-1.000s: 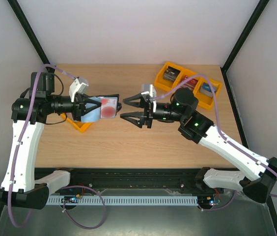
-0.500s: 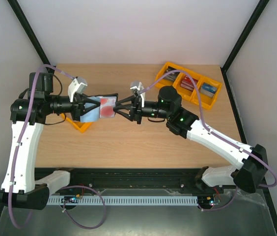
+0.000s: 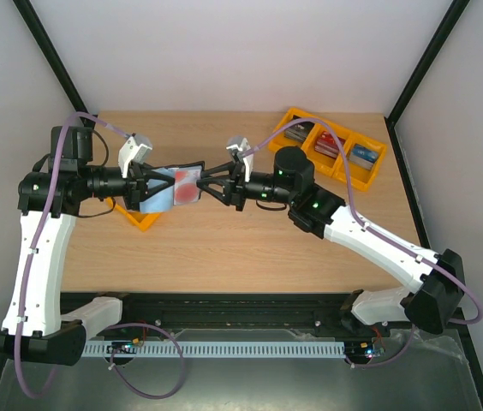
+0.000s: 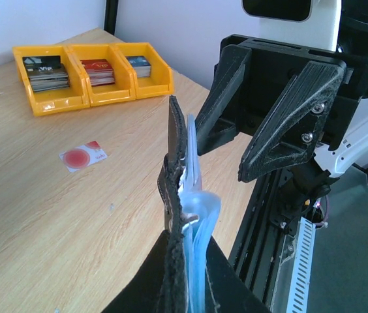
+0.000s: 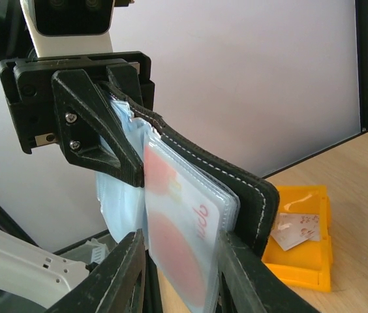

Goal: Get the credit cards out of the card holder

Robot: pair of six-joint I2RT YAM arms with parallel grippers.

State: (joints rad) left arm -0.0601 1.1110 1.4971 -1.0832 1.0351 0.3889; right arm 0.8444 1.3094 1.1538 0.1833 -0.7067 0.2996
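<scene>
Closing from wide open and well short a second ago, the right pincer [image 3: 208,185] now sits with narrowed jaws at the wallet's free end. From above, the black card holder [image 3: 163,197] hangs in mid-air, its other end clamped in the tightly shut left pincer [image 3: 149,192]. A pale credit card [image 3: 188,185] with a red blotch shows just ahead of the right tips.

From the left wrist, the holder stands edge-on, with limp clear sleeves beside soft leather. A loose card [image 4: 83,156] lies on the table [image 4: 34,215] well beyond the tips, and the yellow trays [image 4: 83,68] sit farther off.

From the right wrist, both fingers stand apart on either side of the front clear pocket [image 5: 226,208], with the card between them. I judge the card light, stiff and slick. The sleeve is floppy, so the bite belongs on the card's exposed end, or the whole leaf may drag along.
</scene>
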